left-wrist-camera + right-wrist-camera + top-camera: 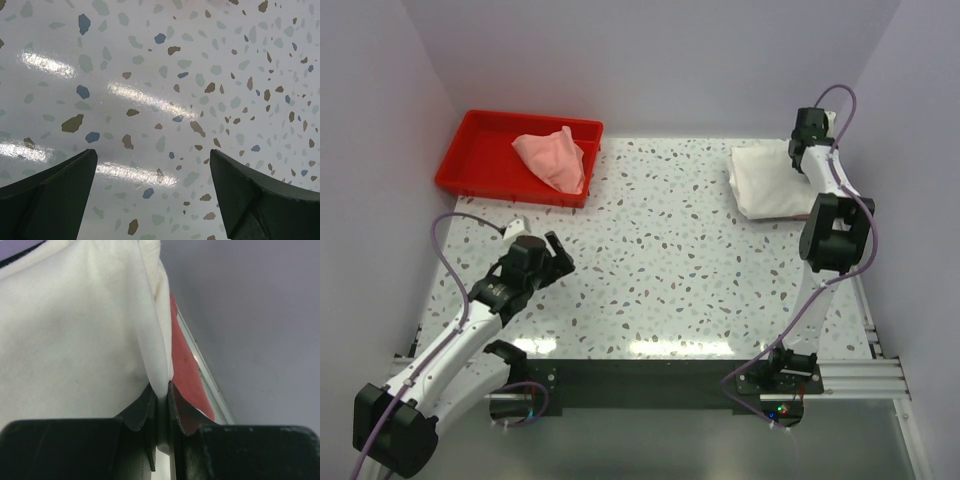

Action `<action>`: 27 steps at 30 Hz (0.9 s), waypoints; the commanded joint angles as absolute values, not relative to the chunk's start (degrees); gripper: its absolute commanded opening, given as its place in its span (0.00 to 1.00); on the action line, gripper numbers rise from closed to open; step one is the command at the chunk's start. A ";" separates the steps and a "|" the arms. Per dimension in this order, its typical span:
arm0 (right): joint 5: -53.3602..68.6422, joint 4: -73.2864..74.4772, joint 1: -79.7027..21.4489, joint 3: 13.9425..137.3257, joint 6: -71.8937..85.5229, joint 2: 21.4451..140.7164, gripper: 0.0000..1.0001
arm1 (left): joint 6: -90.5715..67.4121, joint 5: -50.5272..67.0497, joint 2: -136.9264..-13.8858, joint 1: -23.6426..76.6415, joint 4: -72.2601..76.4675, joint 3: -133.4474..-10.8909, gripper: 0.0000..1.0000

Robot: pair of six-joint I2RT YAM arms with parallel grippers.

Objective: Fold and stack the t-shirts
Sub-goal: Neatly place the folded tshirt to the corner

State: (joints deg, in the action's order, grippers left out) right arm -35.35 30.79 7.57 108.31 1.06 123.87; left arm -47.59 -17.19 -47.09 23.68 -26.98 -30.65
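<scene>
The white t-shirt [763,182] lies folded at the table's [670,260] far right edge, a fold of it pinched between the closed fingers of the right gripper [161,395]. The pale pink t-shirt [552,158] sits crumpled in the red tray [470,142] at far left. The left gripper [152,160] hangs over bare tabletop, jaws wide apart.

No text, label, brand, number or sign can be read in any view. The white t-shirt [765,180], the pink t-shirt [552,158], the red tray [470,150] and the speckled tabletop [680,270] show plain surfaces, with no legible marking on them.
</scene>
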 commanded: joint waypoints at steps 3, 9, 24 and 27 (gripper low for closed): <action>-35.33 29.09 9.75 110.74 3.51 124.36 0.17 | -47.90 -18.19 -47.63 23.47 -24.61 -33.40 1.00; -36.91 30.23 10.63 111.62 5.36 125.51 0.62 | -47.90 -18.19 -48.34 23.47 -24.78 -33.92 1.00; -36.56 31.82 16.34 110.93 9.49 123.40 0.99 | -48.08 -19.07 -46.50 23.47 -26.01 -32.96 1.00; -36.57 29.80 17.22 108.73 8.97 122.35 0.99 | -48.16 -19.42 -45.53 23.47 -26.02 -32.43 1.00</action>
State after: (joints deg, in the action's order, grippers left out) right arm -35.20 31.99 15.86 110.37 7.55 125.25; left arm -47.57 -17.82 -46.98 23.68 -27.09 -31.70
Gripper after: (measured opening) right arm 0.986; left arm 0.997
